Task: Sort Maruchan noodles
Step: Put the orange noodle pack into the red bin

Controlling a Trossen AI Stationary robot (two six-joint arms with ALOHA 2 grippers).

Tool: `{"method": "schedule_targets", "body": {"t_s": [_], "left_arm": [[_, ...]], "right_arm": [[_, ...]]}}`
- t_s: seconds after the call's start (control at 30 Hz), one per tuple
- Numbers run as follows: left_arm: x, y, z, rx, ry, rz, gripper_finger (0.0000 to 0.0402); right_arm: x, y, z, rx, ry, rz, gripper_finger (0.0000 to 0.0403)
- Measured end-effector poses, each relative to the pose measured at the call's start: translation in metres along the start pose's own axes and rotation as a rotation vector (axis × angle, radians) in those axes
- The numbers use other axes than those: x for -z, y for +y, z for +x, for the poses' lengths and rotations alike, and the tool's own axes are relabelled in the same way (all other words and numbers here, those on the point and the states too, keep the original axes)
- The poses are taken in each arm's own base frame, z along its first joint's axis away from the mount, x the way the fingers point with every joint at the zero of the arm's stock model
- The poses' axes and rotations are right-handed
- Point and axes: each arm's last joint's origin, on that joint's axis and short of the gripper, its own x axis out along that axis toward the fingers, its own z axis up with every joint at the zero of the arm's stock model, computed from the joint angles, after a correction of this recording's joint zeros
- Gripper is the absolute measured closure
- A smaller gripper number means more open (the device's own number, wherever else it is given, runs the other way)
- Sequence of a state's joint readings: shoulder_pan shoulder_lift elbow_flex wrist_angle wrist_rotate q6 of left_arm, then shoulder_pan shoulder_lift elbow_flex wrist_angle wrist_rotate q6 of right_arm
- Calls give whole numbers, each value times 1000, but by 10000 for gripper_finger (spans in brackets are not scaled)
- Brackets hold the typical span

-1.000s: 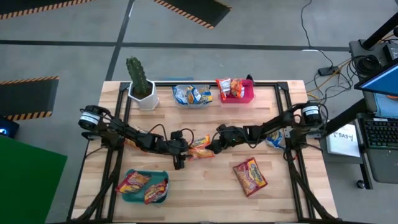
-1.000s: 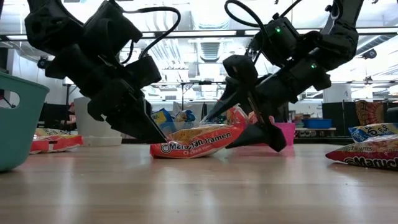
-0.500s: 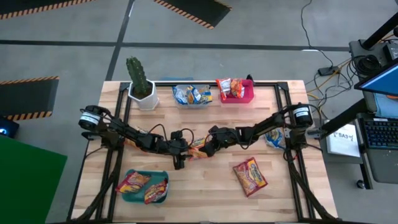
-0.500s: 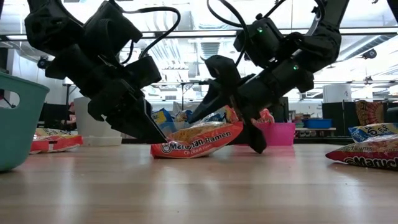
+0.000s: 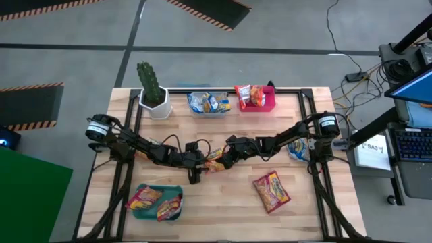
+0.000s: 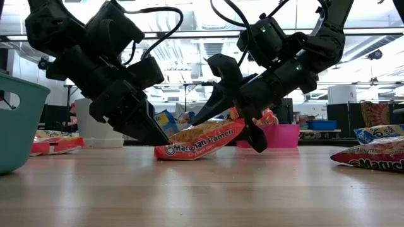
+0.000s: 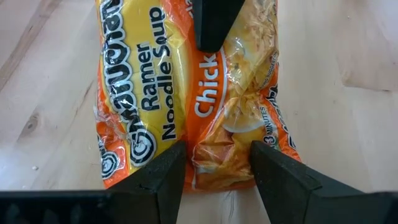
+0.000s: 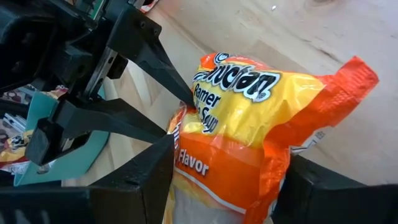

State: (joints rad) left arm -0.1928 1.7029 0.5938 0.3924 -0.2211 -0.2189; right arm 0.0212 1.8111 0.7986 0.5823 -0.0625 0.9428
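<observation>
An orange-yellow Maruchan noodle packet lies at the table's middle between my two grippers. Its left end rests on the wood and its right end is raised. My left gripper comes from the left and is shut on the left end. My right gripper comes from the right, rolled partly over, and is shut on the right end. Another orange-red packet lies flat on the table near the front right. A blue-white packet lies under my right arm. My left gripper has the middle of the packet's left end between its two fingers, and the wrapper spreads out past both fingers. The fingers slant down from the table's left, along the packet. That end stays on the table. My right gripper pinches the packet's right end between its two fingers, which meet the wrapper's two sides. The fingers come from the table's right, slanting down, one finger higher and the other lower. This end is tilted up, clear of the wood.
A cactus in a white pot, a clear bin with blue packets and a red bin with packets stand along the far edge. A teal bin holding two red-yellow packets sits at the front left.
My right gripper has moved toward the table's left over the packet's right end, rolled a little, and its fingers have closed onto that end. The packet's right end has tipped up slightly while its left end has stayed on the table at my left gripper.
</observation>
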Motion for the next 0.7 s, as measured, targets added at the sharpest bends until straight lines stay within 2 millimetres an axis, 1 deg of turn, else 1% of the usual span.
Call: {"method": "schedule_targets", "body": {"t_s": [0.3, 0.37, 0.57, 0.63, 0.7], "left_arm": [[-1, 0, 0, 4, -15, -3, 237], [-2, 0, 0, 4, -16, -4, 237], [-3, -1, -1, 6, -25, -5, 237], [-5, -1, -3, 7, -32, -5, 237], [-7, 0, -6, 8, -34, 8, 237]], "right_arm": [[0, 0, 0, 5, -7, -5, 209], [0, 0, 0, 6, -8, -15, 232], [0, 0, 0, 6, -8, -43, 338], [-1, 0, 0, 4, -8, -49, 362], [-1, 2, -1, -4, -6, -57, 377]]}}
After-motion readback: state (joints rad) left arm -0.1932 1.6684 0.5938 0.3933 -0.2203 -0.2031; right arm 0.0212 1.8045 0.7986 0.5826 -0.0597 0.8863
